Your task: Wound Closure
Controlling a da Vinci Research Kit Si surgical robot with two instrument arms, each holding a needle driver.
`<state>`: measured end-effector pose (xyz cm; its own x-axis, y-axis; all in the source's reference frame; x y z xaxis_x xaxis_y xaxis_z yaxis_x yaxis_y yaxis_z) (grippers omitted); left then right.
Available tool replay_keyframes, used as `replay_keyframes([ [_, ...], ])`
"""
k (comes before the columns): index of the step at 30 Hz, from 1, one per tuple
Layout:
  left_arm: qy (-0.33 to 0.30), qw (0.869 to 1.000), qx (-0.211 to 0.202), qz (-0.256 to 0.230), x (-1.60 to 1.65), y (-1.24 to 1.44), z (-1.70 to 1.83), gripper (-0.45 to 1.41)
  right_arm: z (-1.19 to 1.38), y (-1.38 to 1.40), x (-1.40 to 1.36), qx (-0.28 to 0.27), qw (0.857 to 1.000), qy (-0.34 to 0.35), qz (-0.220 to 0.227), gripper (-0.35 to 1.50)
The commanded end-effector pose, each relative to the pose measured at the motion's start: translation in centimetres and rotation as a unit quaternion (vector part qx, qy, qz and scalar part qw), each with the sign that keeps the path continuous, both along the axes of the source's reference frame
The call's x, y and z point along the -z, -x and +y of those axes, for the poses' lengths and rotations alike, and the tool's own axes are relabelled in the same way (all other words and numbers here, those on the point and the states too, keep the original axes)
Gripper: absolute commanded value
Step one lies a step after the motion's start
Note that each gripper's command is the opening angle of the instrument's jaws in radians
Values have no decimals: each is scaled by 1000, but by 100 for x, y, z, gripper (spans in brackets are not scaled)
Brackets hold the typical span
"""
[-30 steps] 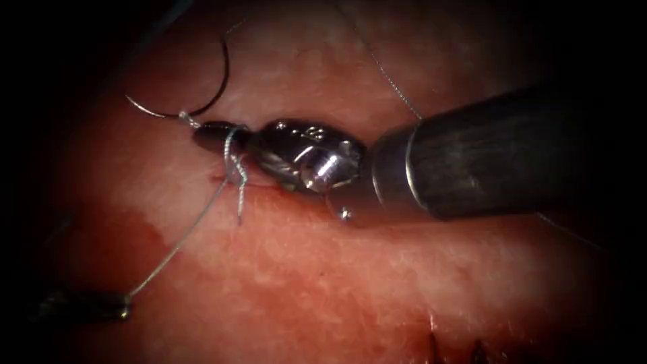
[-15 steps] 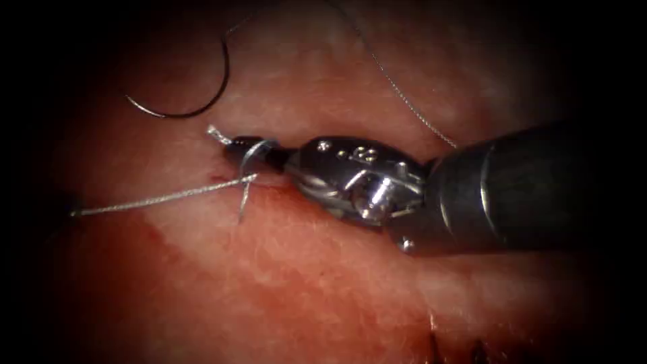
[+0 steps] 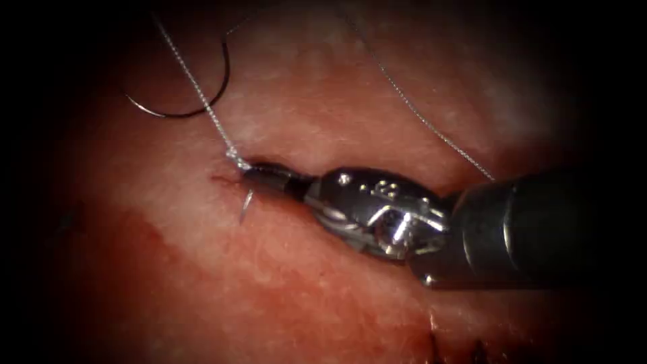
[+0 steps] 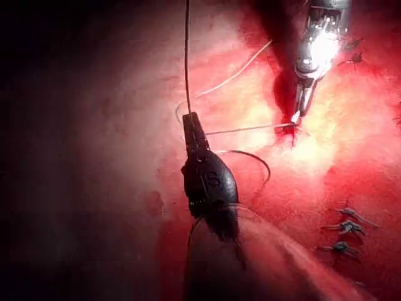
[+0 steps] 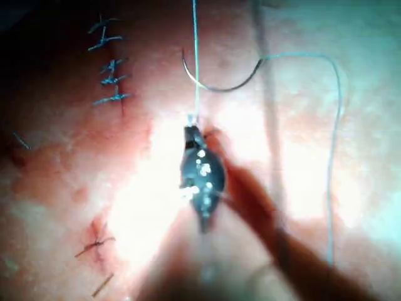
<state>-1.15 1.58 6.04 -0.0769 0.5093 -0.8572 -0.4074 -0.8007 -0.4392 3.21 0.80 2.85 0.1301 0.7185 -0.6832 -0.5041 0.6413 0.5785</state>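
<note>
Since a second ago, my left tool (image 4: pixel 194 135) has swung its gripped thread (image 3: pixel 199 87) upward; the needle (image 3: pixel 195 101) lies free on tissue (image 3: pixel 303 283); my right tool (image 3: pixel 259 176), withdrawing rightward, clamps thread at the cut (image 3: pixel 222 179). Even opposing tension seems best.

Curved needle (image 3: pixel 195 101) lies free on tissue (image 3: pixel 303 283); thread (image 3: pixel 202 94) taut from cut (image 3: pixel 226 179)

1. The taut thread (image 3: pixel 195 84) ran up out of the endoscope picture's top edge, its far end cut off.
2. The right tool's (image 3: pixel 248 170) shaft left the frame at the right.
3. The left tool's (image 4: pixel 190 120) jaws were closed on the thread.
</note>
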Motion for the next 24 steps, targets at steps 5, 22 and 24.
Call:
replay_keyframes([
  [5, 4, 1000, 14, 9, -34, 21, 29, -45, -22, -8, -6, 13, 1000, 16, 8, -35],
  [22, 34, 998, 35, 46, -99, 85, 71, -45, -62, -19, -23, 128, 973, 184, 49, -35],
  [24, 37, 997, 35, 52, -101, 90, 77, -45, -65, -21, -25, 127, 973, 187, 52, -35],
])
